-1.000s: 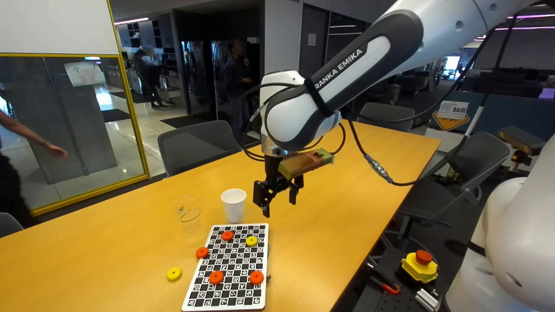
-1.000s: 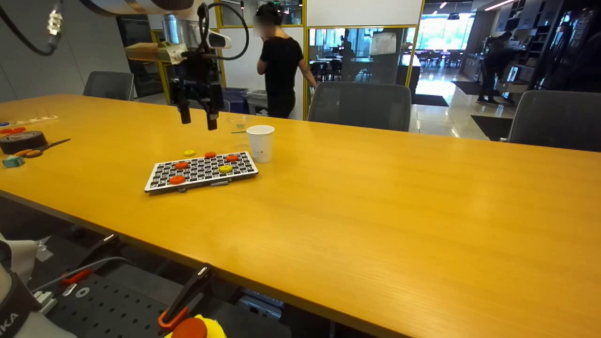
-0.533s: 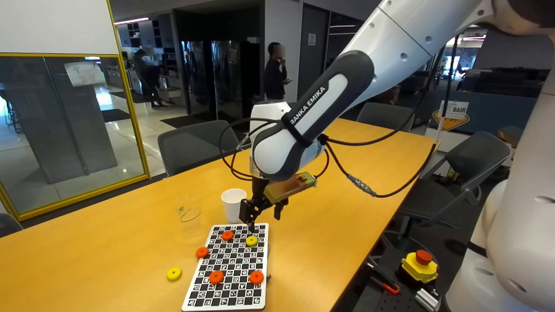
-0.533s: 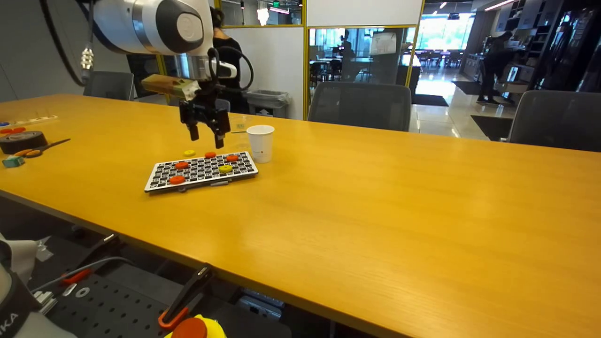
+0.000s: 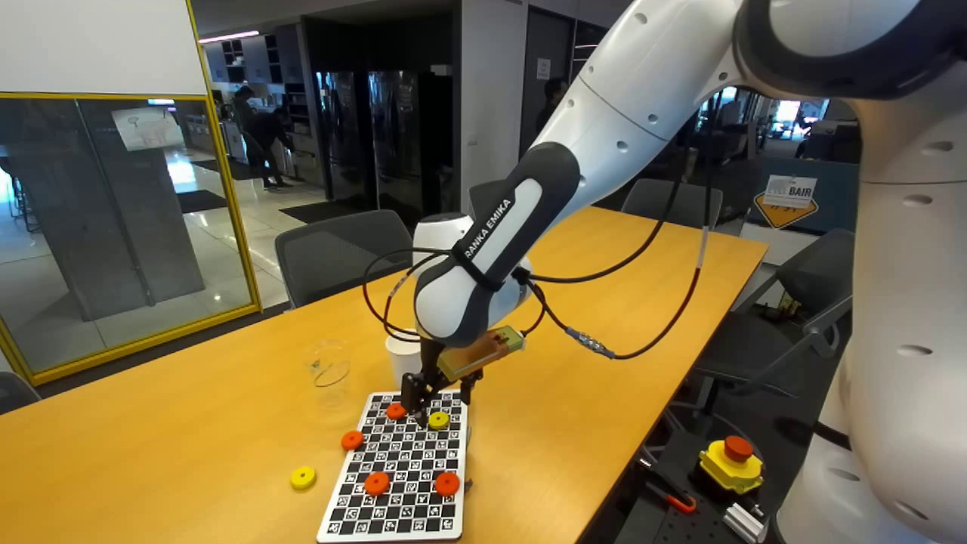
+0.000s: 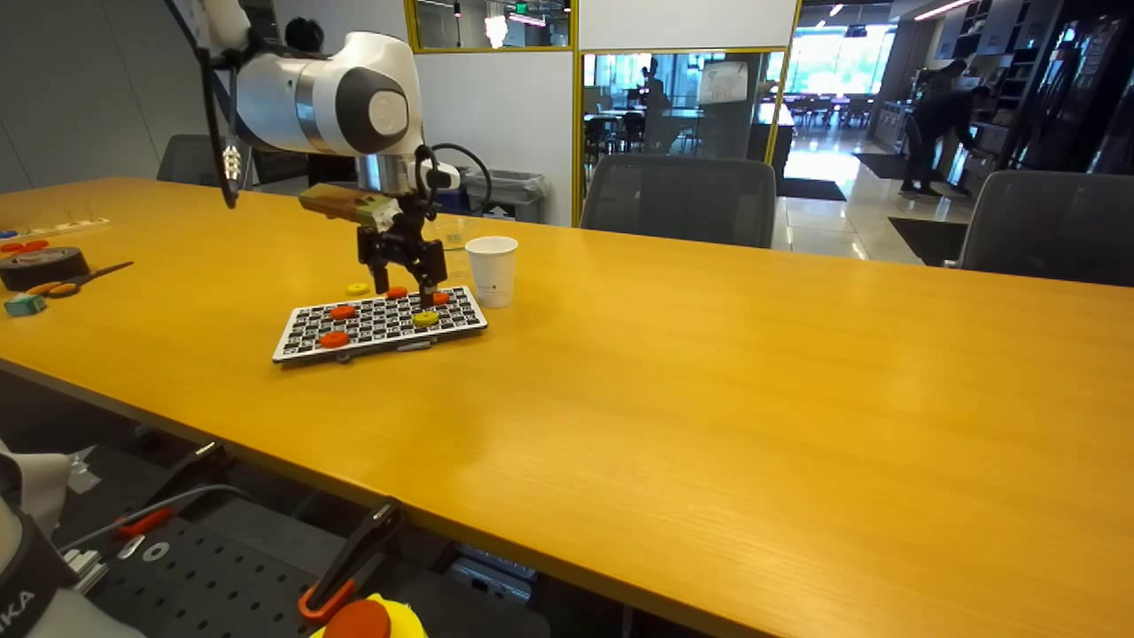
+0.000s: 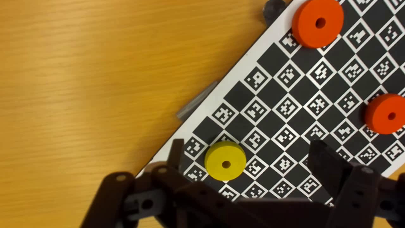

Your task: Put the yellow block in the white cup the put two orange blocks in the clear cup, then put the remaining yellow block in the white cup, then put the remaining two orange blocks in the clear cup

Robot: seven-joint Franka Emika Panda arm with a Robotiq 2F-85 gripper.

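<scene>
In exterior view, gaze falls slantwise down along table [image 5: 544, 423]; my arm [image 5: 604, 151] slants in from upper right, board [image 5: 408, 514] at lower edge. In exterior view, gaze crosses table at flatter angle, toward chairs [image 6: 678, 199]; perforated plate [image 6: 221, 567] in lower left foreground. Both exterior views stand well back, share my pincer [image 6: 405, 291], board, white cup [image 6: 493, 275]. Wrist view is nearest: looks steeply down past my fingertips [image 7: 321, 158] at part of board, yellow block [image 7: 225, 156] included; both exterior views show that part too.
</scene>
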